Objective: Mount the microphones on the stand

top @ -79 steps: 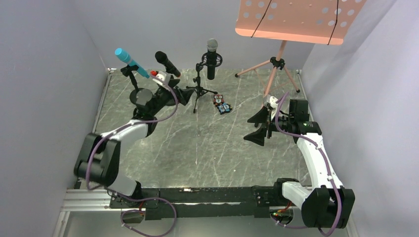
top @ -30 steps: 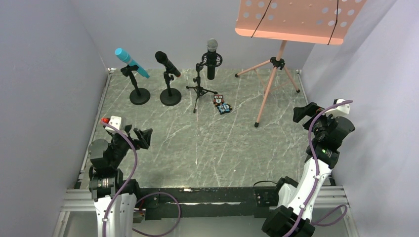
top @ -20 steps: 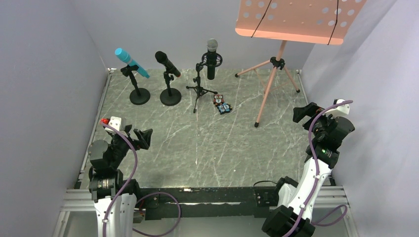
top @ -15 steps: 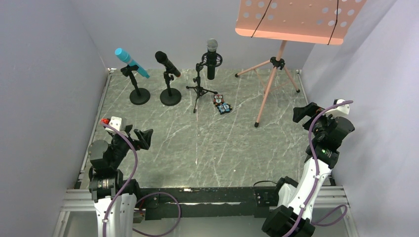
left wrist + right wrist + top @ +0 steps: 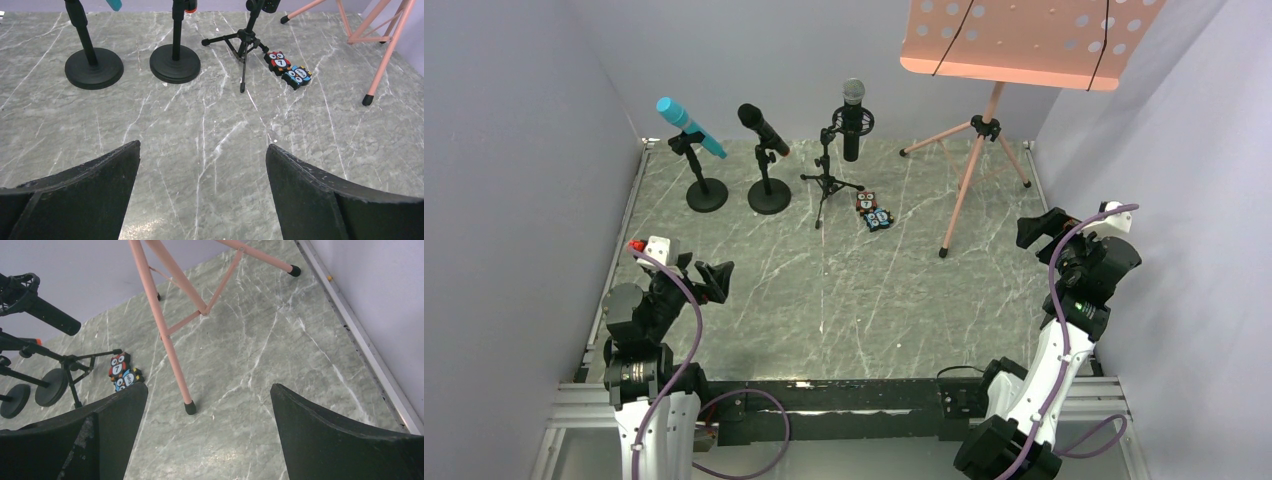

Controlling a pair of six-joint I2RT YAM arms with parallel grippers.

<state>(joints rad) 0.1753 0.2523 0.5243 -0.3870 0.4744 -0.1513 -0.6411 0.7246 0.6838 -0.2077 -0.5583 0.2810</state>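
Note:
Three microphones sit in stands at the back of the table. The light blue microphone (image 5: 689,126) is clipped on a round-base stand (image 5: 706,194). The black microphone with the orange end (image 5: 763,128) is on a second round-base stand (image 5: 769,197). The silver-mesh microphone (image 5: 853,118) hangs in a tripod stand (image 5: 827,180). My left gripper (image 5: 702,272) is open and empty near the front left, far from the stands; it also shows in the left wrist view (image 5: 202,146). My right gripper (image 5: 1042,228) is open and empty at the right edge (image 5: 209,386).
A pink music stand (image 5: 1024,40) rises at the back right, its tripod leg (image 5: 170,350) ending on the table ahead of my right gripper. Two small owl figures (image 5: 873,211) lie beside the tripod stand. Grey walls close in left, right and back.
Since 2.6 s ago my left arm has pulled back from the stands to the front left and my right arm has moved out to the right edge. Over the last second nothing has moved.

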